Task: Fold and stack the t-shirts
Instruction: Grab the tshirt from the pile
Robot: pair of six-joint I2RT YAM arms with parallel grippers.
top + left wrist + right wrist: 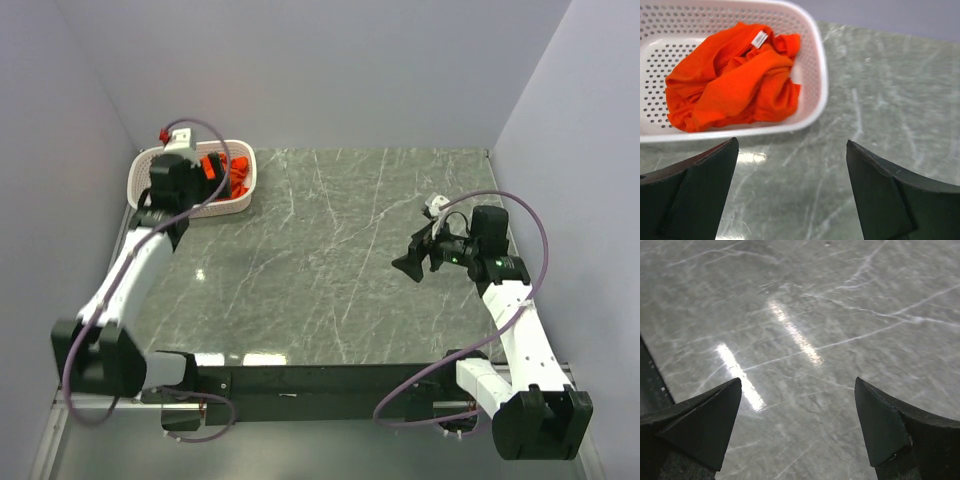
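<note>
— Where is the t-shirt (732, 82) now?
— I see it crumpled in a heap inside the white basket (821, 80), at the far left corner of the table (880, 100). It is bright orange-red, not folded, with many creases.
— Any mark on it?
— Yes, a small white neck label (759, 38) faces up near its far edge.

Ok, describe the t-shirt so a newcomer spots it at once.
Start at the far left corner of the grey marble table, where a white perforated basket sits. Crumpled inside it lies the t-shirt: bright orange-red, with a small white neck label, the only cloth there.
</note>
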